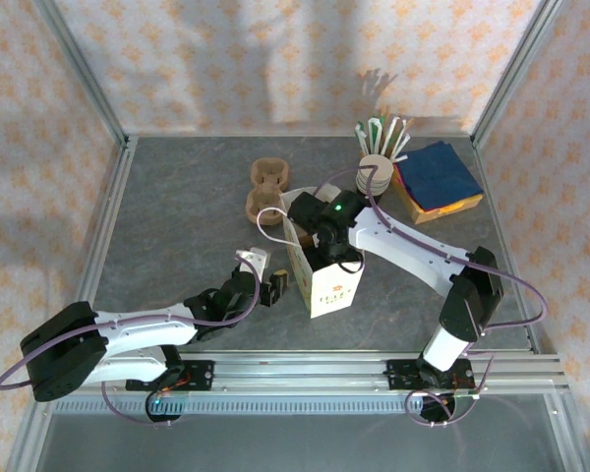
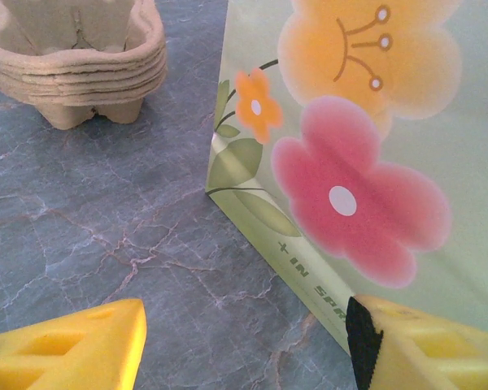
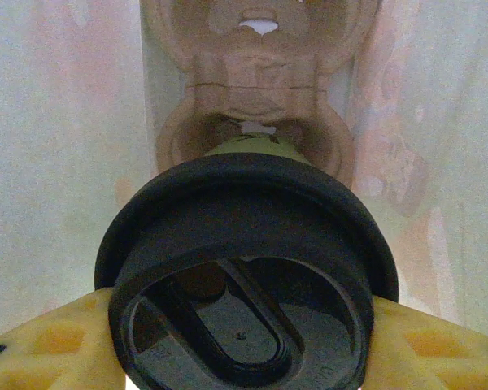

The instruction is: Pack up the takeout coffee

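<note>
Your right gripper (image 3: 244,329) is clamped on the takeout coffee (image 3: 244,244), its black lid at lower centre of the wrist view, inside the bag (image 3: 57,162) and above a pulp carrier (image 3: 252,89). Lower it straight into a pocket and let go only once it is seated. Your left gripper (image 2: 244,357) stands wide just beside the bag's flowered wall, ready to brace it

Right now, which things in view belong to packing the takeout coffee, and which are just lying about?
Job: black-lidded paper coffee cup, gripped by right end effector; flowered paper bag around it; brown pulp carrier at bag's bottom.
Lying about: stacked brown pulp carriers; nested cream-rimmed paper cups; blue napkin stack.
</note>
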`<state>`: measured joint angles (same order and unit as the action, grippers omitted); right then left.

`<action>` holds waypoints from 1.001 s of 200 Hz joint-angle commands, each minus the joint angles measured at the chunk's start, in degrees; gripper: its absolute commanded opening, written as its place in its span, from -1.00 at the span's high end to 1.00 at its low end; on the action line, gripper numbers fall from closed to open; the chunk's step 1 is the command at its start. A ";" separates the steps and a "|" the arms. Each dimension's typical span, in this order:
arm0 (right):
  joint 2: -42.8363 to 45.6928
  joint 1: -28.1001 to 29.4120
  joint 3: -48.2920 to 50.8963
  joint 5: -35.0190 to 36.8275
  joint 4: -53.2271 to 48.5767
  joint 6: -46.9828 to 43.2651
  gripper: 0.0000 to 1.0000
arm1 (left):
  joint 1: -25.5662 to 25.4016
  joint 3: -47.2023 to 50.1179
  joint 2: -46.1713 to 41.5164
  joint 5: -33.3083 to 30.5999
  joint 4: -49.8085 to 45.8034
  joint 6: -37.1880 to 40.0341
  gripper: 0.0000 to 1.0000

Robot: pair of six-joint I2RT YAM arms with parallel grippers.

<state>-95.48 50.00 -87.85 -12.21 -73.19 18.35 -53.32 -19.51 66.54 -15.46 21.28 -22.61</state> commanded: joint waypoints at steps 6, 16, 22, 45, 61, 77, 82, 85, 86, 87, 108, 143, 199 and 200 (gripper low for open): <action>0.65 0.26 -2.52 2.45 -1.72 0.24 0.03 | -0.31 -1.59 0.51 -0.78 -0.09 -0.81 -0.35; 0.42 0.27 -2.84 2.62 -1.77 0.15 0.03 | -0.31 -1.59 0.43 -0.72 -0.10 -0.85 -0.35; 0.26 0.28 -2.93 2.78 -1.74 0.11 0.03 | -0.38 -1.58 0.43 -0.77 -0.10 -0.92 -0.35; -0.21 0.19 -3.10 3.16 -1.66 -0.15 0.04 | -0.35 -1.50 0.25 -0.86 -0.35 -0.94 -0.35; -0.54 0.09 -3.20 3.35 -1.60 -0.23 0.04 | -0.45 -1.32 0.00 -0.81 -0.49 -1.03 -0.35; -0.74 -0.06 -2.90 3.17 -1.26 -0.41 0.04 | -0.42 -1.06 -0.32 -0.89 -0.54 -1.03 -0.35; -0.76 -0.12 -2.81 3.23 -1.11 -0.42 0.04 | -0.39 -0.98 -0.45 -1.00 -0.62 -1.11 -0.35; -0.76 -0.19 -2.72 3.18 -1.01 -0.46 0.04 | -0.38 -1.02 -0.45 -0.98 -0.62 -1.12 -0.35; -0.76 -0.18 -2.70 3.16 -0.96 -0.49 0.04 | -0.38 -0.95 -0.45 -1.02 -0.62 -1.12 -0.35; -0.76 -0.17 -2.64 3.20 -0.93 -0.50 0.04 | -0.38 -0.92 -0.45 -1.04 -0.62 -1.12 -0.35; -1.08 -0.28 -2.10 2.64 -0.29 -0.76 0.04 | -0.42 -0.77 -0.64 -1.14 -0.62 -1.22 -0.35; -1.51 -0.39 -1.62 2.32 0.51 -1.18 0.04 | -0.41 -0.79 -0.62 -1.20 -0.81 -1.26 -0.35; -1.55 -1.00 1.05 1.68 1.95 -1.73 0.04 | -0.47 -0.71 -0.57 -1.23 -0.89 -1.47 -0.35; -1.55 -1.06 1.08 1.63 1.97 -1.73 0.04 | -0.42 -0.71 -0.56 -1.23 -0.89 -1.47 -0.35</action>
<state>-96.38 49.54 -88.29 -11.40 -71.96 17.67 -53.32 -19.59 66.76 -15.49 21.26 -23.07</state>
